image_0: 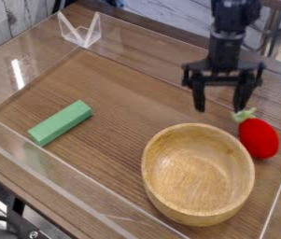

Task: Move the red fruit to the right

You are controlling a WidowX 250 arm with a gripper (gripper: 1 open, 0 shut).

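The red fruit [259, 137] lies on the wooden table at the right, beside the rim of the wooden bowl [200, 174], its small green top pointing up-left. My gripper [225, 93] hangs above and to the left of it, pointing straight down. Its two black fingers [200, 93] stand wide apart with nothing between them. The right finger's tip is right at the fruit's green top.
A green rectangular block [61, 122] lies at the left of the table. Clear plastic walls [18, 149] fence the table, and a small clear stand [79, 31] sits at the back left. The right wall runs close to the fruit.
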